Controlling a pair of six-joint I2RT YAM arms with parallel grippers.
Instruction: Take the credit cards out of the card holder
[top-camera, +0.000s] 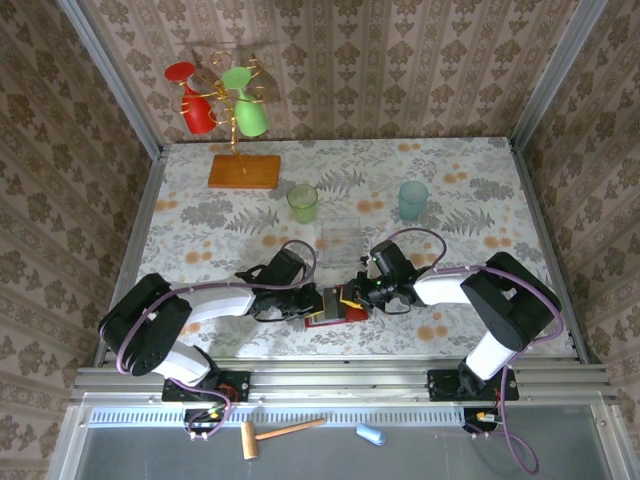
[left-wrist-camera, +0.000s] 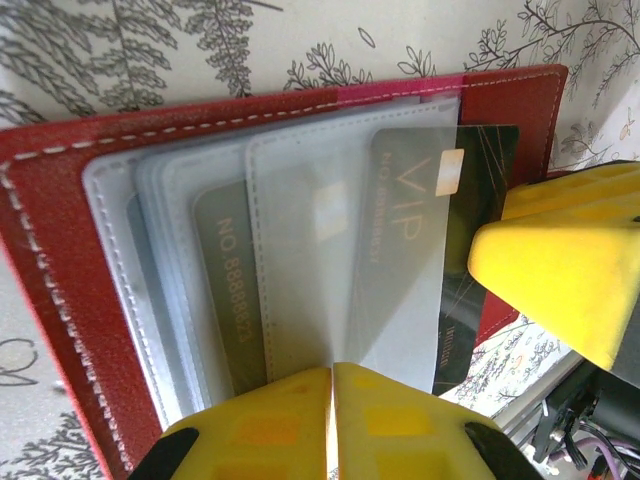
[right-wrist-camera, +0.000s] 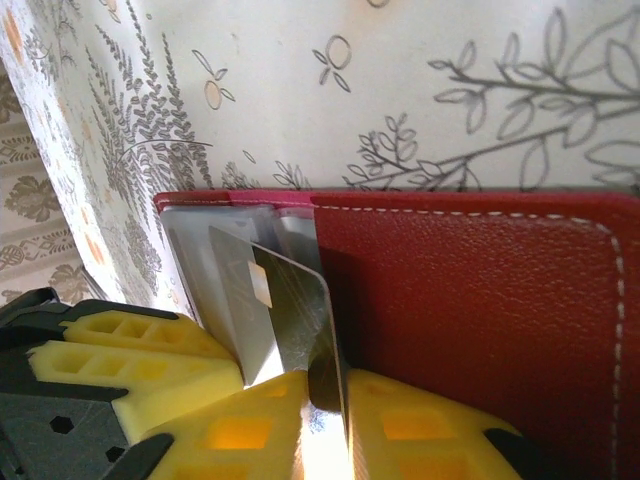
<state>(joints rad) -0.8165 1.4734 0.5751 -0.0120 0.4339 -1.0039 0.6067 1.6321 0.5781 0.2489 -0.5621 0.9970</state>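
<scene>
Right wrist, lower centre: right gripper (right-wrist-camera: 322, 425) is closing on the dark card (right-wrist-camera: 300, 320), left gripper (left-wrist-camera: 331, 420) clamps the card holder (left-wrist-camera: 60, 300); next, pull straight out.

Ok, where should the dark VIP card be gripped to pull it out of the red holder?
Pinch the dark card by its bare end, sticking out past the clear sleeve, across both faces, coming in from that open side; the rest sits inside the sleeve. The right gripper is closing on that end.

"VIP" card (left-wrist-camera: 405, 215), "NO 8888…" on neighbouring card (left-wrist-camera: 235, 290)
</scene>
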